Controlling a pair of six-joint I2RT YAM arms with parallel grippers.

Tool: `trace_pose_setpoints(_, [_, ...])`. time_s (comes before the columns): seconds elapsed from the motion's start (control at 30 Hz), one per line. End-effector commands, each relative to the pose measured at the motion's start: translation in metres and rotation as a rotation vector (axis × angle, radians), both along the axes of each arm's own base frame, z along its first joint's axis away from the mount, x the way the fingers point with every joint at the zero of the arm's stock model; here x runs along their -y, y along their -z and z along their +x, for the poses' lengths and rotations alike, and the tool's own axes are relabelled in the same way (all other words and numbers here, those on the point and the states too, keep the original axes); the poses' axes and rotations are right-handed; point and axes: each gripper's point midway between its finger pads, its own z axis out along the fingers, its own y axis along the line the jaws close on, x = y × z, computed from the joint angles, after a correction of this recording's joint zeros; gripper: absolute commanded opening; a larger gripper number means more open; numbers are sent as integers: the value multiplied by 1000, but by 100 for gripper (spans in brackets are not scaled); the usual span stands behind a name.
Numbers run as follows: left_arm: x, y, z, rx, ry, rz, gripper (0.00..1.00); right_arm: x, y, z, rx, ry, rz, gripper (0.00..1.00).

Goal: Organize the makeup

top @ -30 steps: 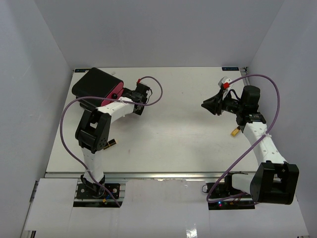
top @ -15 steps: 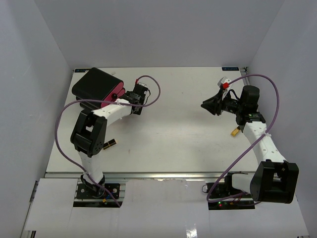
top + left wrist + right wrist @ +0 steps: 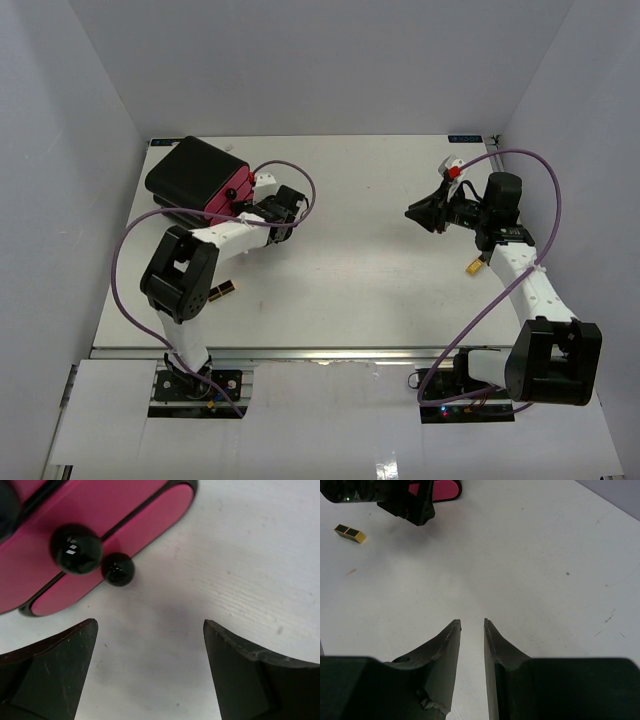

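Two tools | left tool (image 3: 150, 630) spread wide, empty, beside pink case (image 3: 75, 525) | right tool (image 3: 472, 622) closed to a slit, empty

Case (image 3: 100, 510): pink fronts, edged black, were seen at upper left.
Knobs (image 3: 76, 548): three black balls were set on it.
Left gripper (image 3: 149, 625): was spread wide above the table (image 3: 240, 565).

Gold-and-black lipstick (image 3: 222, 291) left, second lipstick (image 3: 474, 266) right

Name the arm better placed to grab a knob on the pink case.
Left. The left claw is open, right by the knobs of the case; the right claw is far across the table.
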Motion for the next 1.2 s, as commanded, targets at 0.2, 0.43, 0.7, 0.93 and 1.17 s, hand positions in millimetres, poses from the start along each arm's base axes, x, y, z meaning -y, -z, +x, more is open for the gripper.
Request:
trace_pose_setpoints(0.2, [-27, 8, 11, 225, -325, 221, 88, -1, -6, 2, 29, -22, 2, 32])
trace_pose_setpoints(0.43, [-36, 9, 27, 246, -374, 249, 78, -1, -4, 3, 25, -20, 0, 32])
trace_pose_setpoints(0.7, [-50, 15, 40, 230, -411, 264, 67, 0, -5, 3, 25, -19, -1, 32])
trace_pose_setpoints(0.93, [-50, 19, 44, 208, -404, 261, 44, 2, -5, 3, 26, -17, 1, 32])
trace_pose_setpoints(1.17, [-36, 25, 32, 168, -362, 190, 19, 1, -5, 3, 26, -19, 2, 32])
